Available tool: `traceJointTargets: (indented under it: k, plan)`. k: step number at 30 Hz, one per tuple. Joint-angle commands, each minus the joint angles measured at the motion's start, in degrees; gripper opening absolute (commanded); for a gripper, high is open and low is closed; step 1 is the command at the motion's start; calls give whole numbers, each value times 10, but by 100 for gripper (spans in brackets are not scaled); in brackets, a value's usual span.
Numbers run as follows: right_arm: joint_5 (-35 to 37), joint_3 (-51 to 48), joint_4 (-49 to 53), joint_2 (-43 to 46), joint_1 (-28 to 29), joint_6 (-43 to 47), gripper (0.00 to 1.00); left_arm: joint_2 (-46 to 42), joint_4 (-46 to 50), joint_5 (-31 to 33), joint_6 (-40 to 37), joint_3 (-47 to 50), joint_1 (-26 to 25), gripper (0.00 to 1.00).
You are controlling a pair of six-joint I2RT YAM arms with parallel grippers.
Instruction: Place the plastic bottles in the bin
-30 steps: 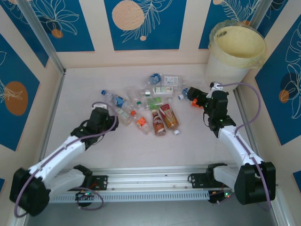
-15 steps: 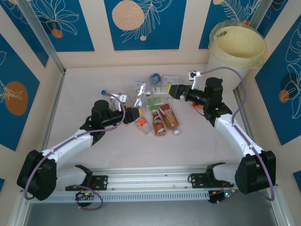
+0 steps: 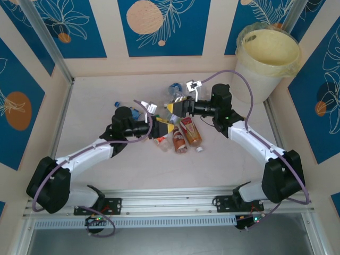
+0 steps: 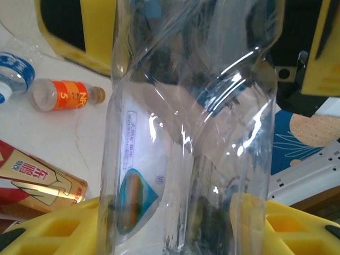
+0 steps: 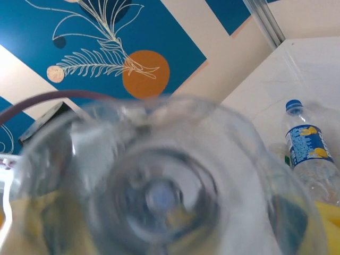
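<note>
The left gripper [image 3: 161, 127] was clamped on a clear bottle [image 4: 191, 133], its yellow pads [image 4: 289, 223] pressed into the crumpled wall. The bottle hung above the middle of the table [image 3: 212, 159], over the heap of other plastic bottles [image 3: 180, 135]. The right gripper [image 3: 179, 106] met it from the right. Its fingers straddled the bottle's other end, with a dark gap on one side, so it had not yet closed on it.

The likeliest failure was a botched handover. If the left jaws released before the right ones bit, the bottle would probably drop back onto the heap. The thin, dented plastic looked springy, so a squeeze near its end could have squirted it out sideways. With both wrists so close, a misjudged pull might have knocked them together. The bin [image 3: 254, 79] stood well apart at the far right, so a weak hold would have to survive a long swing.

The top camera gave the layout of arms, heap and bin, but the clear bottle was hard to pick out there. The left wrist camera showed the grip, the creases and an orange-labelled bottle [image 4: 61, 95] lying on the table. The right wrist camera showed the bottle end-on and blurred, with a blue-capped bottle [image 5: 305, 151] beyond, and contact could not be judged there.
</note>
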State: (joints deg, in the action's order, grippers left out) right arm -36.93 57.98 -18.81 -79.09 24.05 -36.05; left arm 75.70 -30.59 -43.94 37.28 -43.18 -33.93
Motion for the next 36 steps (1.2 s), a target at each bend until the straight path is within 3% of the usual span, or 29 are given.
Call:
traceJointTargets:
  k: [1, 5, 9, 12, 15, 19, 22, 24, 29, 36]
  plan:
    - [-20, 10, -29, 1, 2, -5, 76, -2, -2, -8, -21, -21, -6, 39]
    - [-22, 13, -6, 3, 3, 15, 55, 0, 25, 5, -36, -24, -6, 48]
    - [23, 28, 62, 12, -1, 53, 42, -6, 103, 77, -57, -32, -5, 86]
    - [56, 30, 86, 23, -19, 63, 37, -30, 158, 174, -83, -28, -3, 100]
    - [108, 36, 120, 31, -45, 66, 31, -58, 178, 262, -94, -9, 0, 100]
    - [234, 80, 236, 25, -73, 107, 26, -98, 194, 415, -84, 30, 1, 100]
    - [266, 114, 268, 19, -99, 135, 25, -120, 248, 559, -44, 46, 5, 100]
    - [279, 156, 295, 4, -121, 149, 24, -127, 282, 606, -16, 52, 14, 100]
    - [316, 282, 321, -55, -170, 192, 24, -144, 284, 630, 29, 77, 31, 100]
    - [457, 509, 315, -178, -194, 269, 23, -172, 270, 639, 80, 114, 47, 100]
